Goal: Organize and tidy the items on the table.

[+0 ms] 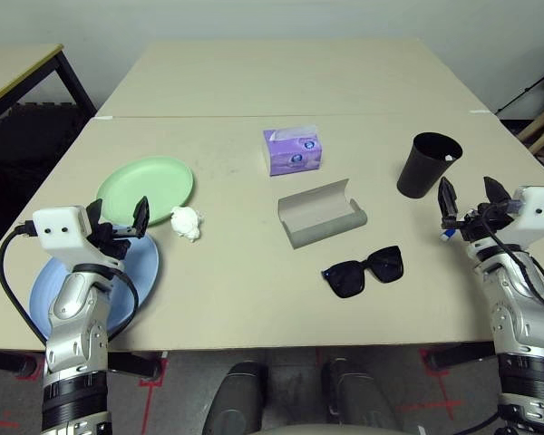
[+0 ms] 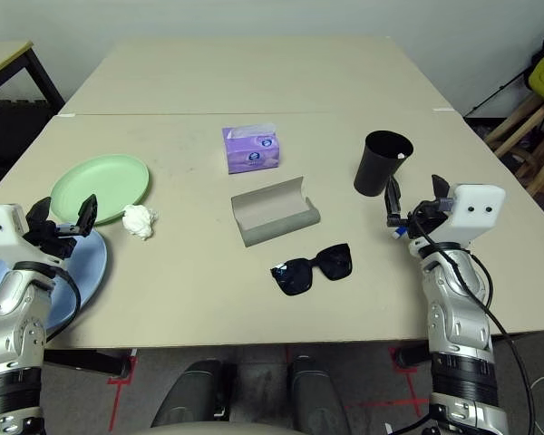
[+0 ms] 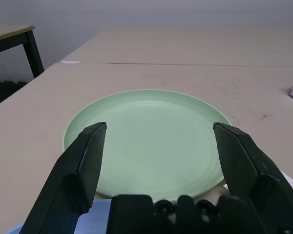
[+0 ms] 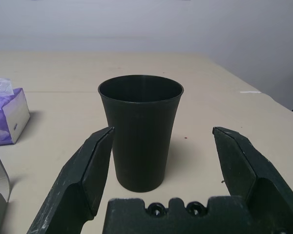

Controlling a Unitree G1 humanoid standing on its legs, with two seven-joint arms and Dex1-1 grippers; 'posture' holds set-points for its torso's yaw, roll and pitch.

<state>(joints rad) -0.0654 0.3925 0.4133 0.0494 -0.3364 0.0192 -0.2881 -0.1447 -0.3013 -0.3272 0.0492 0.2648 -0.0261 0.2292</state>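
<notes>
The left gripper (image 1: 120,220) is out in front of the robot on the left side. Its silver arm reaches forward and its two black fingers are spread wide with nothing between them. It hangs over the far edge of the light blue plate (image 1: 56,281), which lies at the near left edge of the table (image 1: 236,290). The right gripper (image 1: 471,201) is on the right side, also pointing forward, with its fingers wide apart and holding nothing. A bit of the blue-and-white marker (image 1: 447,233) peeks out just under it.

In the middle, near the front, lie the black sunglasses (image 1: 364,270), lenses flat on the table. A little farther back is the grey oblong glasses case (image 1: 321,213), lying open. To the left, the crumpled white tissue wad (image 1: 188,222) sits just beside the pale green plate (image 1: 145,188). The green plate sits straight ahead of the left gripper, just past the blue one.

The black tapered cup (image 1: 429,164) stands upright straight ahead of the right gripper. Farther back in the middle is a purple tissue box (image 1: 293,149).
</notes>
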